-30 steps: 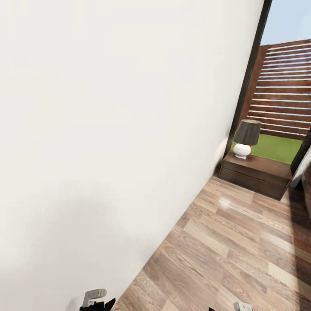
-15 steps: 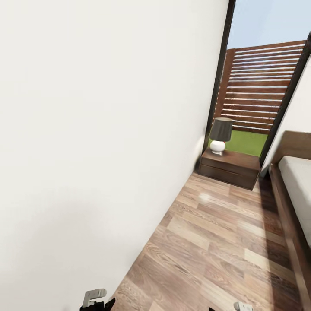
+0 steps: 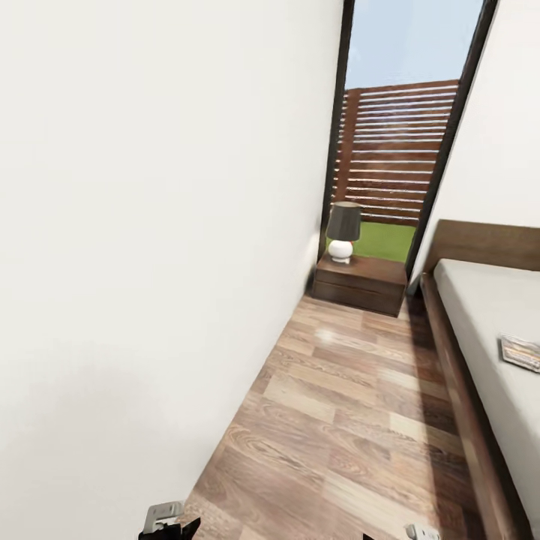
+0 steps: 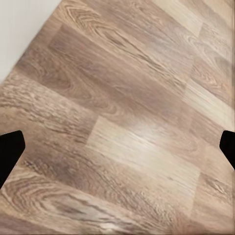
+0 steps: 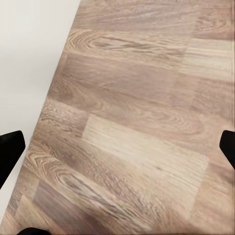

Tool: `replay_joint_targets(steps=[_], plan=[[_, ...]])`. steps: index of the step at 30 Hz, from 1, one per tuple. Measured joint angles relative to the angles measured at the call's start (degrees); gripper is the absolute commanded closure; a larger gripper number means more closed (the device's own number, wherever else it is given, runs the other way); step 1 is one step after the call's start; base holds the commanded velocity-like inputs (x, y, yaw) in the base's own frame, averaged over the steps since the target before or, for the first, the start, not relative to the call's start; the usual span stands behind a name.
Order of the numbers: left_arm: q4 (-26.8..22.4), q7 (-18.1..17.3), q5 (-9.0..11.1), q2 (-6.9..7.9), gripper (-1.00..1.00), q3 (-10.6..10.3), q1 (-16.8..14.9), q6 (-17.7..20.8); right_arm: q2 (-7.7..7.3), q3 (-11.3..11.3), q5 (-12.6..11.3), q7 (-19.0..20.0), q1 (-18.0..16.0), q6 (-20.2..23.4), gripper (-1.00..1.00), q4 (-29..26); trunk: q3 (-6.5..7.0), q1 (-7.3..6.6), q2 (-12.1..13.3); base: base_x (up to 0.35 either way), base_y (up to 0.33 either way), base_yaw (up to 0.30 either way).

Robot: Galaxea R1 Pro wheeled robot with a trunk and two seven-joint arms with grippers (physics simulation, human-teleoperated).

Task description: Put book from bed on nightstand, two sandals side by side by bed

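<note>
**Robot beside the wall, bed ahead**

A scrape against the white wall (image 3: 150, 225) was judged likely, so closely was it passed. The book (image 3: 521, 352) lay on the bed (image 3: 487, 315), the nightstand (image 3: 360, 283) stood beyond. Both hands, left (image 4: 117, 147) and right (image 5: 117, 147), were spread wide over the floor (image 3: 352, 420), nothing held.

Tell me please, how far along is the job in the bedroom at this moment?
Nothing looks done yet. The book lies on the bed, not on the nightstand, which carries a lamp. In hand: nothing; the left gripper and right gripper are open over bare wood floor. Left: carrying the book to a nightstand and pairing the sandals beside the bed.
</note>
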Motion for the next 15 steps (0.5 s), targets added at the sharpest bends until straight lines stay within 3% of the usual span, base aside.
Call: replay_joint_targets(steps=[15], plan=[[0.0, 0.0, 0.0, 0.0, -1.0, 0.0, 0.0, 0.0, 0.0, 0.0, 0.0, 0.0, 0.0, 0.0, -1.0, 0.0, 0.0, 0.0, 0.0, 0.0, 0.0, -0.3]])
